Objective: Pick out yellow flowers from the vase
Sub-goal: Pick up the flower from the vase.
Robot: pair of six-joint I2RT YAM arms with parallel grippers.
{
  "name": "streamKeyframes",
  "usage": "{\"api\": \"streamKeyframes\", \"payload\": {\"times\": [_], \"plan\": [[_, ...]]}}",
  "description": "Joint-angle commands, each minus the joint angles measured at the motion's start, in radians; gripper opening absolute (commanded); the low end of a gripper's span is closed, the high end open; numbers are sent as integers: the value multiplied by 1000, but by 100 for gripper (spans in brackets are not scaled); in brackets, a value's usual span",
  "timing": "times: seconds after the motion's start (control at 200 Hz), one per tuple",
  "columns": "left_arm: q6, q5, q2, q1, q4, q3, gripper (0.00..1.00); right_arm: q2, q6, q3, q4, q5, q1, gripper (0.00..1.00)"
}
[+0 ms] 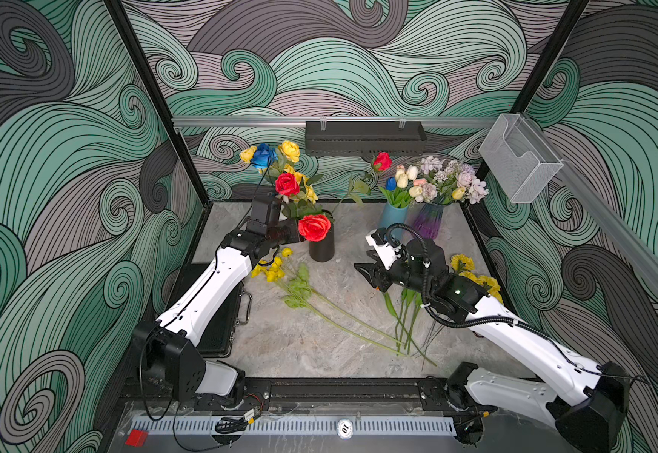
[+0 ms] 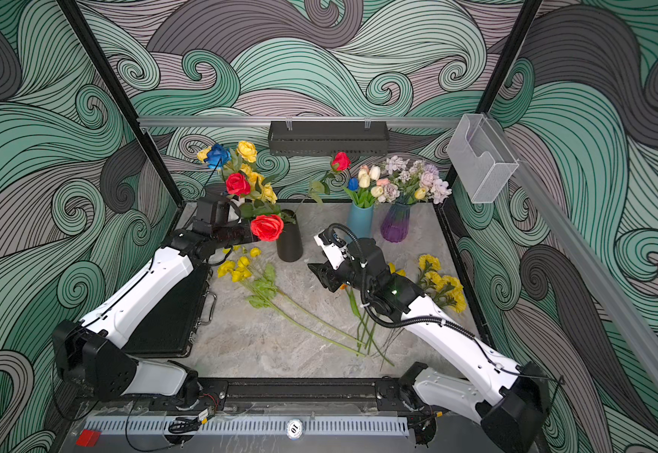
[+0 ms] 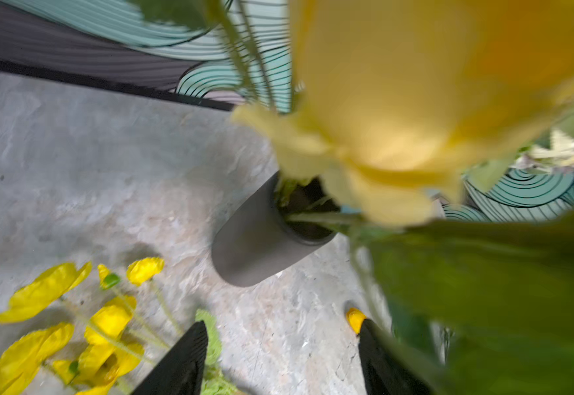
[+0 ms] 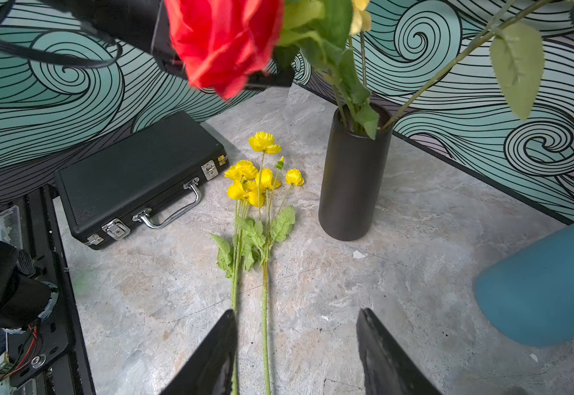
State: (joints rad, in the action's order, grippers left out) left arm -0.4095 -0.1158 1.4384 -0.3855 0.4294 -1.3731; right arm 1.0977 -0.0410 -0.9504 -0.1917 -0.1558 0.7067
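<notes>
While yellow flowers (image 1: 289, 151) stand in the black vase (image 1: 321, 249) among red roses (image 1: 314, 226) (one hides the left hand (image 3: 280, 323) from above), both hands gape; the right hand (image 4: 296, 312) faces yellow sprays (image 4: 261, 178) lying on the surface (image 1: 280, 353) beside a black case (image 4: 135, 178)

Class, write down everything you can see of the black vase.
The black vase is a plain matte cylinder, tall, standing upright on the grey marbled table. Its open mouth holds leafy green stems with red, blue and yellow roses; one red rose hangs before its rim in both top views. Yellow flowers lie beside it, apart.
</notes>
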Motion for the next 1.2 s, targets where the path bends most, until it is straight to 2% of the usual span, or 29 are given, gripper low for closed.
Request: {"api": "streamKeyframes", "payload": {"times": [0.0, 0.175, 0.485, 0.701, 0.926, 1.101, 1.196], "plan": [[63, 2, 52, -22, -27, -67, 61, -12, 9, 12, 3, 10, -4, 56], [101, -1, 109, -56, -5, -146, 49, -6, 9, 17, 7, 7, -4, 56], [183, -30, 141, -115, 17, -186, 51, 8, 13, 16, 13, -2, -4, 57], [159, 21, -53, -114, -181, 71, 58, 13, 16, 21, 16, -4, -4, 57], [176, 39, -200, -113, -272, 235, 65, 26, 17, 19, 22, -12, -4, 57], [174, 95, -308, -113, -363, 365, 66, 31, 20, 18, 25, -17, -5, 57], [150, 115, -399, -113, -471, 476, 73, 33, 18, 18, 26, -16, -4, 57]]}}
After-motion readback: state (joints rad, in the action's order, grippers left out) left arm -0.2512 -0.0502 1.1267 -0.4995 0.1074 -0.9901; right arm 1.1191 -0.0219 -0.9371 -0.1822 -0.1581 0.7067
